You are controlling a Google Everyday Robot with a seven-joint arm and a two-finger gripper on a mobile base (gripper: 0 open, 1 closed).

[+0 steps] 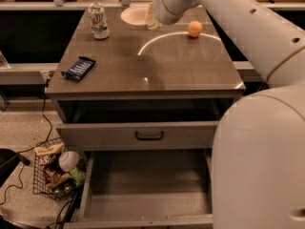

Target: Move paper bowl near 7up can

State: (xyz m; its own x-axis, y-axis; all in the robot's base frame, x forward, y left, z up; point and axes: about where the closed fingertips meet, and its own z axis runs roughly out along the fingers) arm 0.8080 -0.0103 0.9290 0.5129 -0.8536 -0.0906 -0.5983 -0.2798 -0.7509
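The paper bowl (pixel 134 14) is off-white and is held in the air above the far part of the table top, right of the 7up can (pixel 98 20), with a small gap between them. The can stands upright at the far left. My gripper (pixel 152 21) comes down from the upper right and is shut on the bowl's right rim. The arm's wrist hides part of that rim.
A small orange fruit (pixel 194 28) lies on the grey table (pixel 157 70) right of the gripper. A dark-blue snack packet (pixel 79 68) lies near the left edge. Two drawers (pixel 147 137) stand open below. A wire basket (pixel 55 173) of items sits on the floor at left.
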